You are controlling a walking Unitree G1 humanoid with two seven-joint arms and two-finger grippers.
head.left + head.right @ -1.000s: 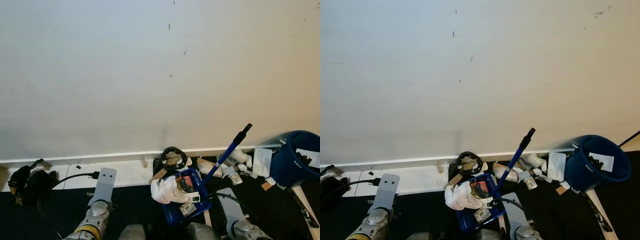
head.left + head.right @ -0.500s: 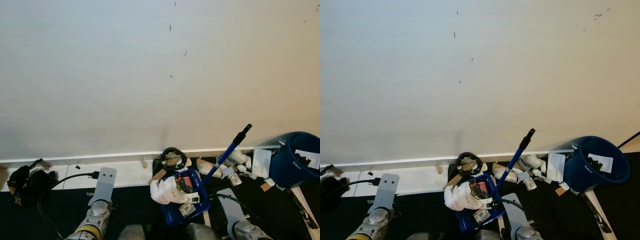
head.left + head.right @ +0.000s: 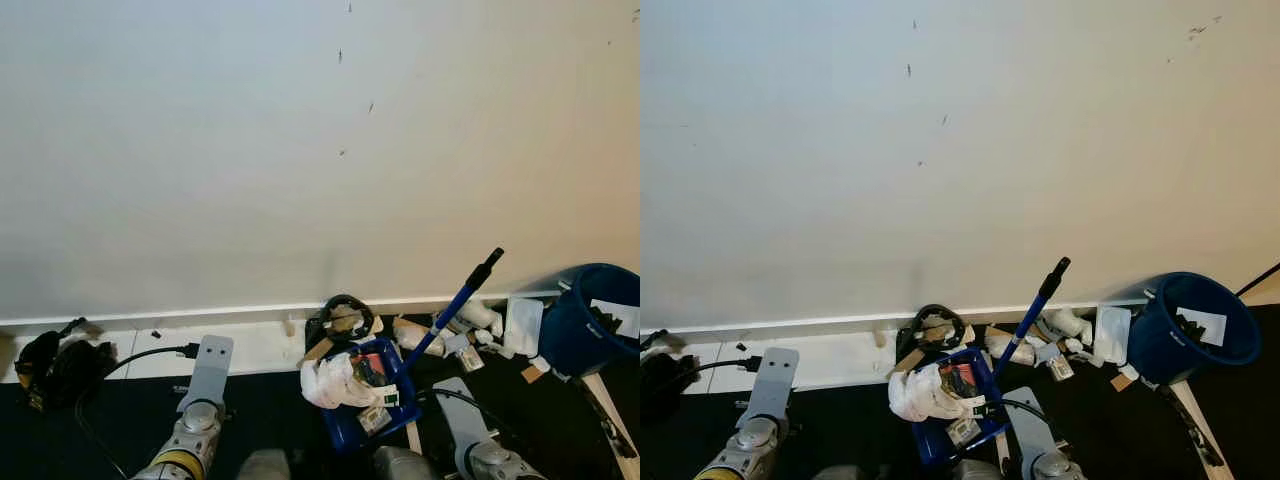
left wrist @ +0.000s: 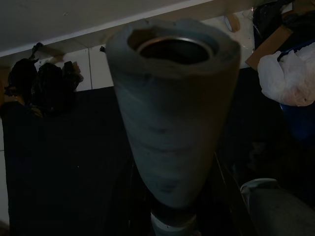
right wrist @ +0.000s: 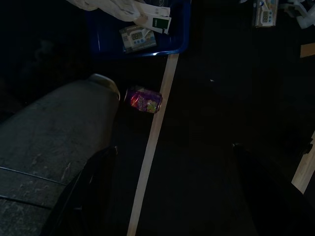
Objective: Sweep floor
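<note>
- Wall (image 3: 300,150): pale, plain, a few dark specks high up; fills the far field, with a white baseboard (image 3: 250,345) at its foot.
- Floor (image 3: 270,420): dark, with a strip of white tiles along the baseboard at left.
- Dustpan (image 3: 365,395): blue, on the floor near centre, loaded with a white crumpled bag (image 3: 335,380) and small packets.
- Broom handle (image 3: 455,305): blue with a black end, leaning up and right from the dustpan toward the wall. This is the sweeping tool as I judge it.
- Litter heap (image 3: 470,330): white wrappers and cardboard scraps against the baseboard, right of the dustpan; a dark ring-shaped item (image 3: 342,315) lies just far of the pan.
- Bucket (image 3: 590,325): blue, tilted, at far right, paper inside.
- Black bag (image 3: 55,365): far left by the baseboard; a black cable (image 3: 130,365) runs from near it toward my left arm.
- Drink can (image 5: 142,98): purple, on the floor beside a pale wooden strip (image 5: 155,142), near the pan's front edge.
- Left gripper (image 3: 208,372): low at left; I cannot tell whether its fingers are clenched or released.
- Right gripper (image 3: 455,405): low, right of centre, near the handle's lower run; finger state likewise not readable.
- Change over the last second: essentially none; pan, handle, bucket and both arms sit where they were, so the sweep looks stalled, with the heap by the wall yet to be gathered.
</note>
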